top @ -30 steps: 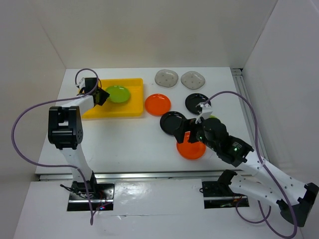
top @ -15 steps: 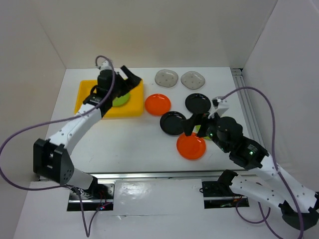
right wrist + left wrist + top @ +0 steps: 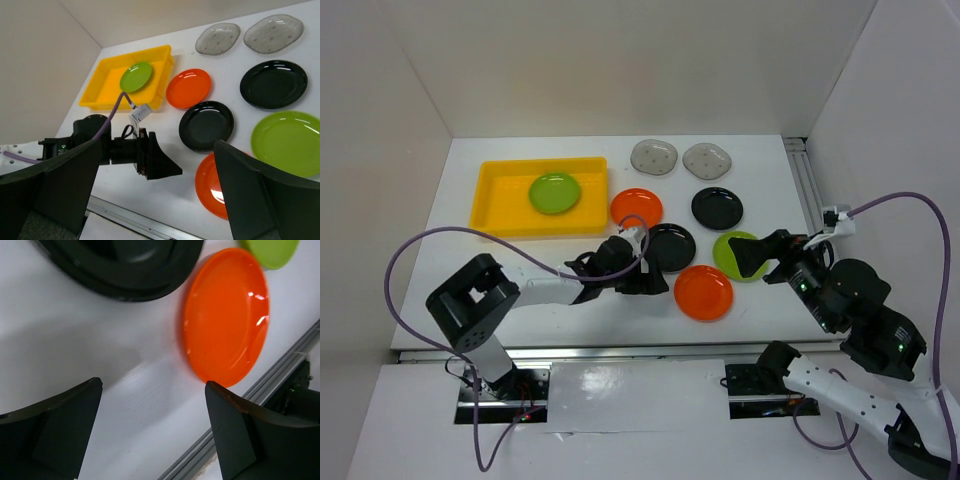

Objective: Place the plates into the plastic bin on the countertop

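The yellow plastic bin [image 3: 500, 200] sits at the back left with one lime-green plate [image 3: 555, 192] in it. On the white countertop lie an orange plate [image 3: 636, 208], two black plates [image 3: 670, 246] [image 3: 717, 207], a lime-green plate [image 3: 735, 245], a nearer orange plate [image 3: 704, 292] and two grey speckled plates [image 3: 653, 156] [image 3: 708, 159]. My left gripper [image 3: 657, 281] is open and empty, low over the countertop just left of the nearer orange plate [image 3: 225, 315]. My right gripper [image 3: 758, 258] is open and empty, raised over the lime-green plate [image 3: 287, 142].
White walls enclose the countertop on three sides. A metal rail [image 3: 620, 350] runs along the front edge, close to the left gripper. The right wrist view shows the bin [image 3: 107, 87] and the left gripper [image 3: 160, 160] lying low across the front.
My left arm has swung from the bin down to the front, beside the nearer orange plate, leaving the green plate in the bin. My right arm has drawn back to the right and up.
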Tool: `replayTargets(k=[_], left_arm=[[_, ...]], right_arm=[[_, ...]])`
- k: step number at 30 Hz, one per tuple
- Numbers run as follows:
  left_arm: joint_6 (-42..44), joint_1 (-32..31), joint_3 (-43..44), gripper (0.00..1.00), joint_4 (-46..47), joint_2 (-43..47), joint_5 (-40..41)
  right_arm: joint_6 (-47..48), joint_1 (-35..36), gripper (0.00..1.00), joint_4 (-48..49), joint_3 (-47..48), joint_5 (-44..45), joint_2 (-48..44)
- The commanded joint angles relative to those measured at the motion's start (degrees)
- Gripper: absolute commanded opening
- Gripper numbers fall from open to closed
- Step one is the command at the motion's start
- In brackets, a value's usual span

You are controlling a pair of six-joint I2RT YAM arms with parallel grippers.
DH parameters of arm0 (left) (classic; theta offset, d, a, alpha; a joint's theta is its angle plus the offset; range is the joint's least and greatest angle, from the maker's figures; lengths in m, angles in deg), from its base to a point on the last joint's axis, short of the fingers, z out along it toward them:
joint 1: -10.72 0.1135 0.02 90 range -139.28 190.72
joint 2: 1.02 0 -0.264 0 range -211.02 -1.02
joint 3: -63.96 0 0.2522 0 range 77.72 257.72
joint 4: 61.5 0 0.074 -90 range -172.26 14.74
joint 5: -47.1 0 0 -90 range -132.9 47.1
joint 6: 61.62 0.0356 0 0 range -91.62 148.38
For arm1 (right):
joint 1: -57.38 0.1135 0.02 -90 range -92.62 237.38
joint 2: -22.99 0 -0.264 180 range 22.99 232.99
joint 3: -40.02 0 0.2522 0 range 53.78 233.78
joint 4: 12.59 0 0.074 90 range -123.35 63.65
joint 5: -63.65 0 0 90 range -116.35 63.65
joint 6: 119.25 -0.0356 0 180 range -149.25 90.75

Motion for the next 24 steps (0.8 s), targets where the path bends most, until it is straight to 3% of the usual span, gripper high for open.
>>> replayTargets(k=[1,6,13,17,18,20,23,24], left_arm=[[0.0,-0.95,1.39,0.97,7.72,-1.79,-0.37],[-2.19,-4.11,1.91,0.93,9.47,-7.16,0.68],[-5.98,-6.41,2.44,0.8,12.72,-13.67,1.3],[-7.12,-6.93,3.06,0.64,11.94,-14.99,2.25],[-7.64,-6.93,3.06,0.53,11.93,-14.99,2.96],[-8.35,-6.93,2.27,0.43,11.93,-14.99,3.57],[-9.06,-6.93,1.22,0.22,11.93,-14.46,4.2],[-9.66,-6.93,1.21,0.22,11.93,-13.94,4.89]], right_arm=[[-0.27,0.39,1.0,-2.97,-0.03,0.14,-0.43],[-0.8,0.39,1.0,-2.97,-1.79,-0.38,-0.43],[-0.8,0.39,1.0,-2.97,-1.79,-0.9,-0.43],[-1.33,-0.14,1.0,-2.97,-2.32,-0.91,-0.43],[-1.33,-0.14,1.0,-2.97,-2.93,-0.91,-0.43],[-1.85,-0.14,1.0,-2.97,-2.94,-1.43,-0.96],[-1.86,-0.14,1.0,-2.27,-3.55,-1.44,-0.96],[-1.86,-0.14,1.0,-2.26,-3.55,-1.44,-0.96]])
